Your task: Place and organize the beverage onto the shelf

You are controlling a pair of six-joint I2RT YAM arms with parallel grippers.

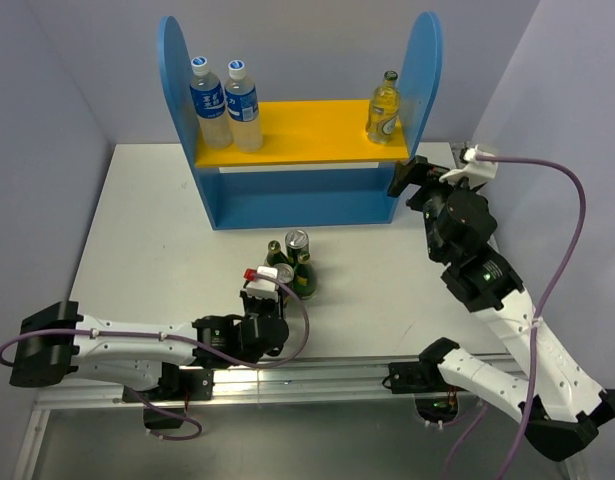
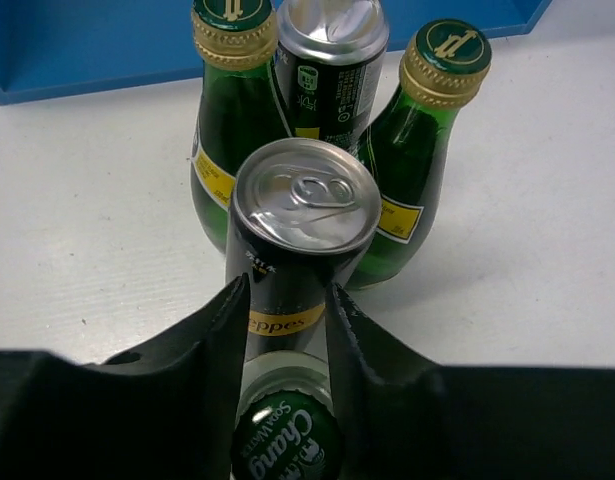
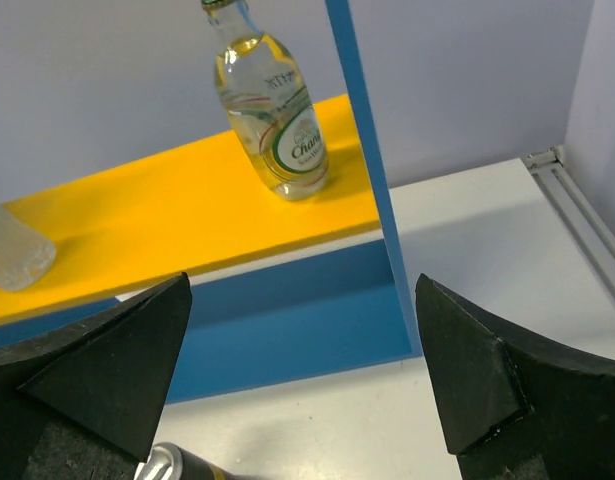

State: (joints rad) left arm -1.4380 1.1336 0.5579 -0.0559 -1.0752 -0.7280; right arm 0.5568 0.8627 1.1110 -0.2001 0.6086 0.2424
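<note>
Beverages not yet shelved stood bunched near the middle of the surface (image 1: pixel 137 220), just in front of the shelf (image 1: pixel 287 195). Nearest the left arm was a green-capped Chang bottle (image 2: pixel 285 440). The left tool (image 2: pixel 287 290) reached in level from the near edge. Its fingers (image 2: pixel 222 340) were drawn in on either side of that bottle just under the cap, which I judged to be a grip on it.

The bottle stood upright, its long axis vertical and crossing the fingers. The near can (image 2: pixel 302 215) stood right at the fingertips, flanked by the left green bottle (image 2: pixel 222 150) and the right green bottle (image 2: pixel 412 170), with the far can (image 2: pixel 332 60) behind. The shelf therefore lay straight ahead, past the cluster. The bottle would probably need lifting clear before going forward, or it would knock the can.

On the yellow upper board (image 1: pixel 307 130), a shelved Chang bottle (image 1: pixel 384 105) stood at the right end and two blue-labelled plastic bottles (image 1: pixel 227 100) at the left. The right tool (image 3: pixel 302 283) hung wide open and empty by the shelf's right front corner, well apart from the cluster.
</note>
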